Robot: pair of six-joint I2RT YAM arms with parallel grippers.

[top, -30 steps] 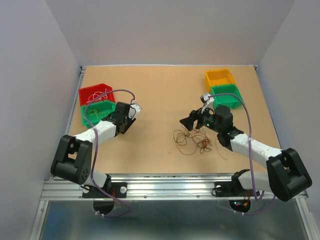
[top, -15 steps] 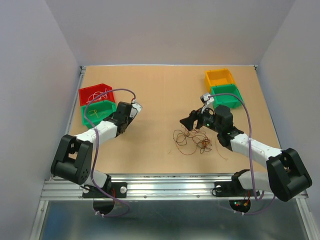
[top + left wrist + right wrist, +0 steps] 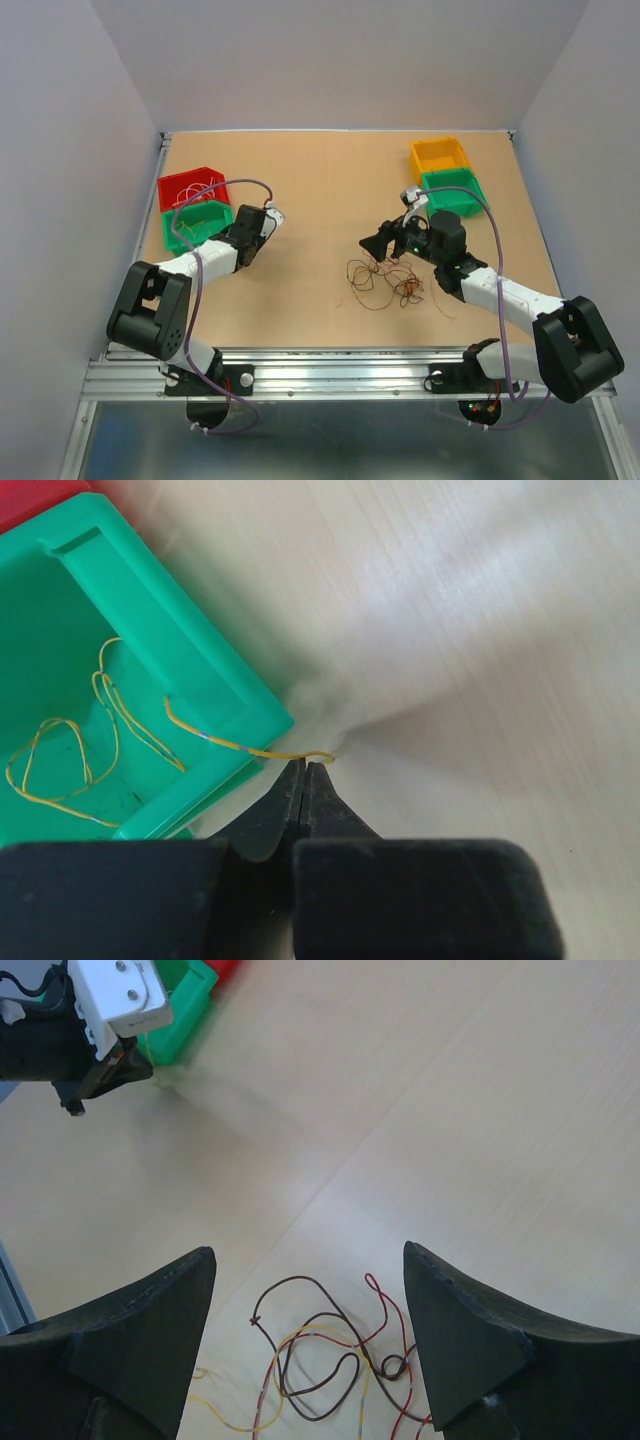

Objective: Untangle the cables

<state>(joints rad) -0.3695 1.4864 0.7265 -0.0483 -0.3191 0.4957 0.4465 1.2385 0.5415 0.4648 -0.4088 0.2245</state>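
The left gripper, closed tight, pinches 1 end of the thin yellow wire, which runs leftward from it over the rim of the green plastic bin.

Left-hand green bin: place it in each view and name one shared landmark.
Top external: green bin at left, against the near side of the red bin.
Left wrist: green bin fills the left half.
Right wrist: green bin at the top edge, left of centre.
Shared landmark: the red bin beside it, in all three.

Cables on table centre-right, left bins at left edge, right bins behind.
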